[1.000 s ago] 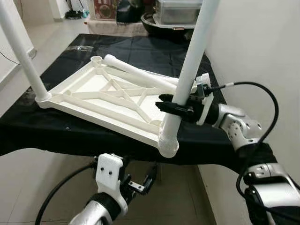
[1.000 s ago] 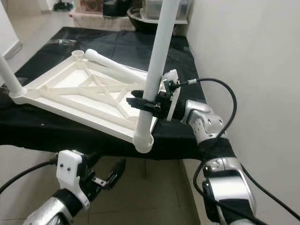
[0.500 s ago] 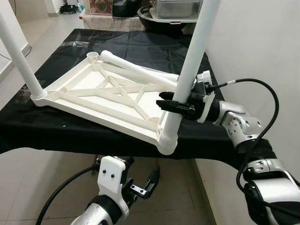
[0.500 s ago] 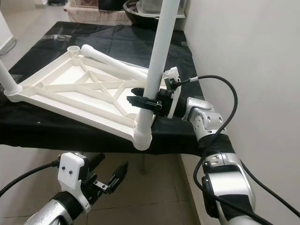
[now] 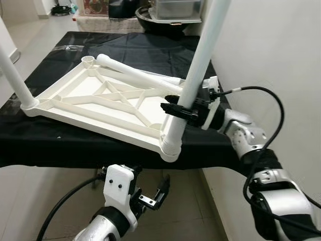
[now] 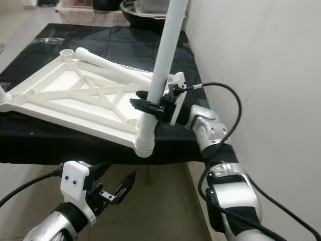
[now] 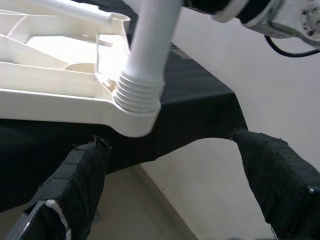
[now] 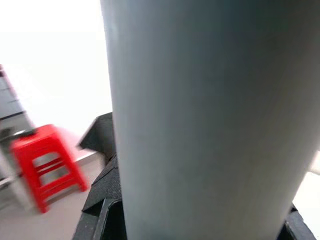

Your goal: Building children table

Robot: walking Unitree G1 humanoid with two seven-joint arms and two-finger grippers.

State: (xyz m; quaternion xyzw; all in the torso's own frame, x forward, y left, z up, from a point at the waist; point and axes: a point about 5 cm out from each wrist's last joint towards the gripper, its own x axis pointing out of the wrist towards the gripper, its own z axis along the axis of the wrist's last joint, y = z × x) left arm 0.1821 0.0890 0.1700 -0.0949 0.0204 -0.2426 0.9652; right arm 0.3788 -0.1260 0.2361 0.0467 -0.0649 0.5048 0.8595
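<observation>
At the near right corner of the upturned white tabletop point(image 5: 100, 103) on the black-draped table point(image 5: 150, 50), the right end effector point(image 5: 176, 109) stays clenched around the socketed leg point(image 5: 193, 83), apparently seating it; the left end effector point(image 5: 153, 193) hangs released in front of the table.

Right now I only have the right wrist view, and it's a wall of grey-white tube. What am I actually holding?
Observer: The right claw is shut on an upright table leg, partway up it.
Operator: Is that leg seated in anything?
Observer: Yes, its ribbed lower end stands in the corner socket of the upturned white tabletop, at the corner nearest you.
Operator: Where's my other arm?
Observer: The left claw hangs open in front of the black-covered bench, near that same corner.
Operator: Any legs left to fit?
Observer: One loose leg lies across the tabletop, and the far corner socket has no leg in it.
</observation>
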